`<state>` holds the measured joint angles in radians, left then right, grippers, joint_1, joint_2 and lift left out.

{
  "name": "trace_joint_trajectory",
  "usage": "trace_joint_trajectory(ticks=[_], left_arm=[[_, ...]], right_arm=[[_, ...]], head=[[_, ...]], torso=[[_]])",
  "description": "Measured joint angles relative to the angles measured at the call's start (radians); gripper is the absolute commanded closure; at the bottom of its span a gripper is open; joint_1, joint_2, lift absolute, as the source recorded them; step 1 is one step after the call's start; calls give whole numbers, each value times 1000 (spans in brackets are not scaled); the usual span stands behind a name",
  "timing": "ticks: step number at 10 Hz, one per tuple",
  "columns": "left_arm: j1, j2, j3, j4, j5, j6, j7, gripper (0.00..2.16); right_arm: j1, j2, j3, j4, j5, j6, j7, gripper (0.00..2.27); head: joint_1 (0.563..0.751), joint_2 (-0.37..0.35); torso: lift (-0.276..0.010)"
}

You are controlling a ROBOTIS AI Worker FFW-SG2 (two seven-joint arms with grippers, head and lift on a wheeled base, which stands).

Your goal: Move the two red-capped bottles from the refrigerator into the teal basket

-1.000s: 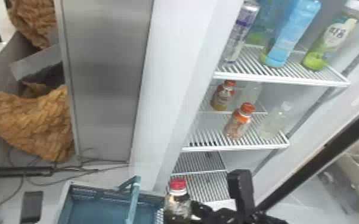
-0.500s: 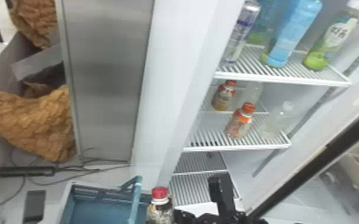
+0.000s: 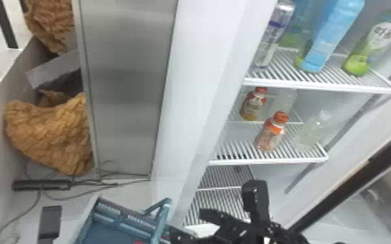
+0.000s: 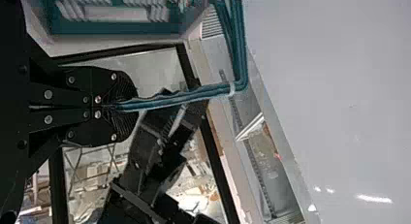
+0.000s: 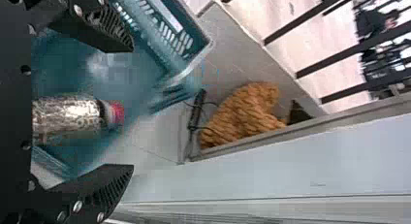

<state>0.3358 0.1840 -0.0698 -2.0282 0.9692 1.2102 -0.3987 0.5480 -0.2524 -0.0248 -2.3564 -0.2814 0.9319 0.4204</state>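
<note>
1. Red-capped bottle (image 3: pixel 138 242), head view: its cap shows against the inside of the teal basket (image 3: pixel 125 229), near the right pincer (image 3: pixel 185 222). Two orange-capped bottles (image 3: pixel 271 133) stand on a refrigerator shelf (image 3: pixel 269 160).
2. Left wrist view: the left pincer (image 4: pixel 130 106) is closed on the basket's handle (image 4: pixel 194 95).
3. Right wrist view: the right pincer is wide, the bottle between its fingers and touching neither, cap over the basket's interior; I cannot tell whether it rests on the bottom.
</note>
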Motion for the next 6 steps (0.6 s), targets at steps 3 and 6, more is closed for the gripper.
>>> trace_joint_trajectory(ticks=[3, 6], left_arm=[[0, 0, 2, 0, 0, -1, 0, 1168], [3, -1, 4, 0, 2, -3, -1, 1168]], right_arm=[[26, 15, -36, -18, 25, -75, 3, 136], [67, 43, -87, -52, 82, -225, 1, 137]], head=[[695, -314], [695, -350]], torso=[[-224], [-224]])
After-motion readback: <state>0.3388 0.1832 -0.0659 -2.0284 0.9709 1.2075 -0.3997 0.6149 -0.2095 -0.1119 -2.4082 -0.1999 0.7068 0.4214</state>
